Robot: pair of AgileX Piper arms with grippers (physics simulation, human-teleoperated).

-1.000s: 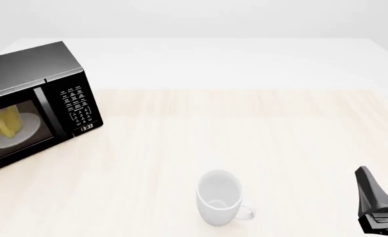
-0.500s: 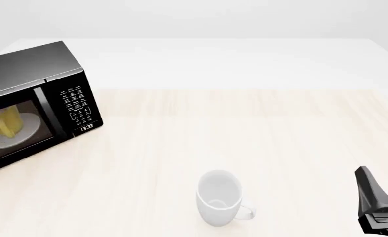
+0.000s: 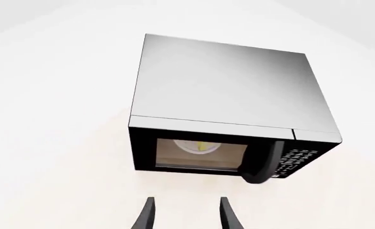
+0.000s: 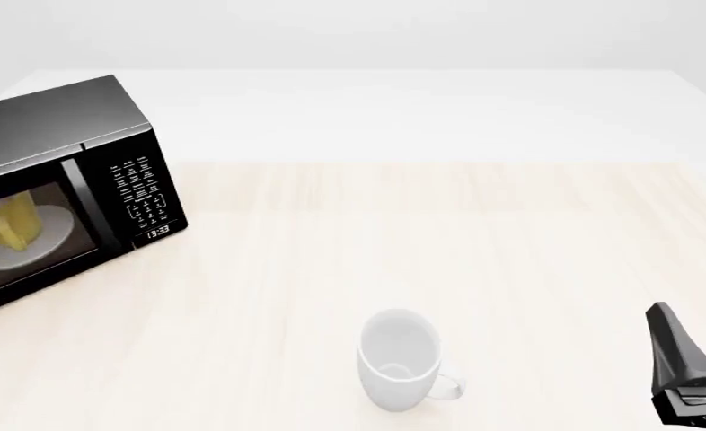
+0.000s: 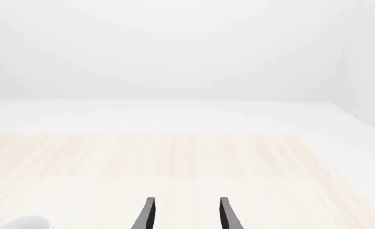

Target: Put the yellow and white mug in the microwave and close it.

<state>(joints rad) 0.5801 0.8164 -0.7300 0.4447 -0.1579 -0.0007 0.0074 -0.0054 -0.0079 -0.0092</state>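
The black microwave (image 4: 54, 180) stands at the table's far left with its windowed door shut. Through the window I see the yellow and white mug (image 4: 15, 224) standing on the round white turntable plate (image 4: 23, 251). In the left wrist view the microwave (image 3: 225, 95) is seen from above and in front, with the mug (image 3: 202, 146) a yellow spot behind the glass. My left gripper (image 3: 186, 217) is open and empty, held back from the door; it is outside the front view. My right gripper (image 4: 703, 346) is open and empty at the near right.
An all-white mug (image 4: 398, 359) stands upright on the light wood table (image 4: 449, 233) at the near middle, its handle toward the right; its rim shows in the right wrist view (image 5: 23, 223). My right gripper (image 5: 186, 217) points across bare tabletop.
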